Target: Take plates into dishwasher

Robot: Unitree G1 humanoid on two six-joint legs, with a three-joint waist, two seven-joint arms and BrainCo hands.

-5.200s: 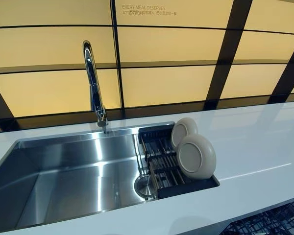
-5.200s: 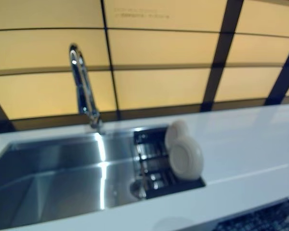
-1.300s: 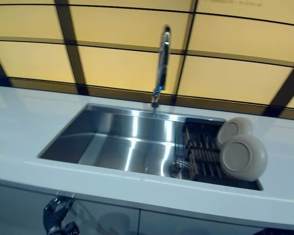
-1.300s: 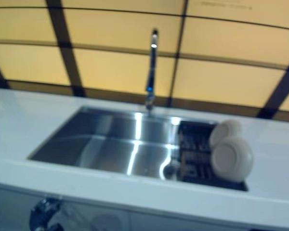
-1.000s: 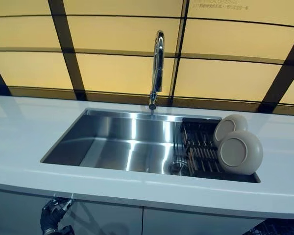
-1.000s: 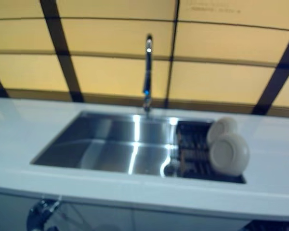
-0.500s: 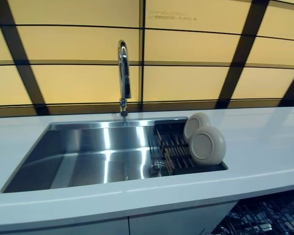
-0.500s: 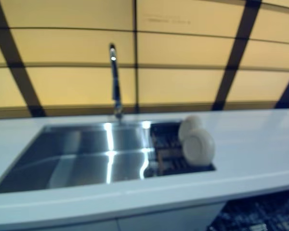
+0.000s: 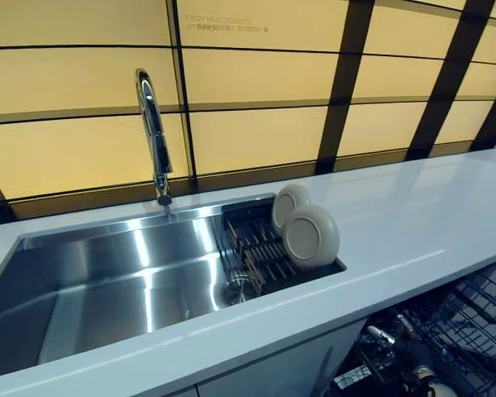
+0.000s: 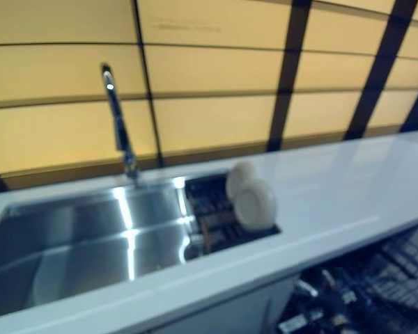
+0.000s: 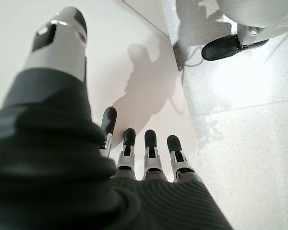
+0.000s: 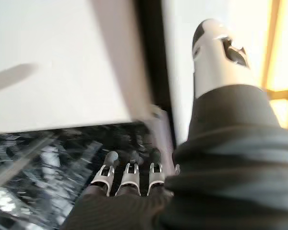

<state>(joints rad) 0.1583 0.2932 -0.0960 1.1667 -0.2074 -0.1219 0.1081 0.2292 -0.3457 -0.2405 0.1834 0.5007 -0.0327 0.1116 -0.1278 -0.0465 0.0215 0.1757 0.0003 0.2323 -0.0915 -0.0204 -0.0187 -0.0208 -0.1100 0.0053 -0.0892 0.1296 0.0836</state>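
Partly hidden rear plate (image 9: 288,203)

Left hand (image 11: 149,158): seen only from its own wrist camera, fingers (image 11: 152,146) straight and side by side, thumb (image 11: 60,40) held apart, nothing in its grasp.

Right hand (image 12: 129,179): hanging low, fingers (image 12: 130,175) straight in a row, thumb (image 12: 216,52) extended apart, holding nothing. From the head views, part of it shows at the lower right, below the counter (image 9: 413,223) edge.
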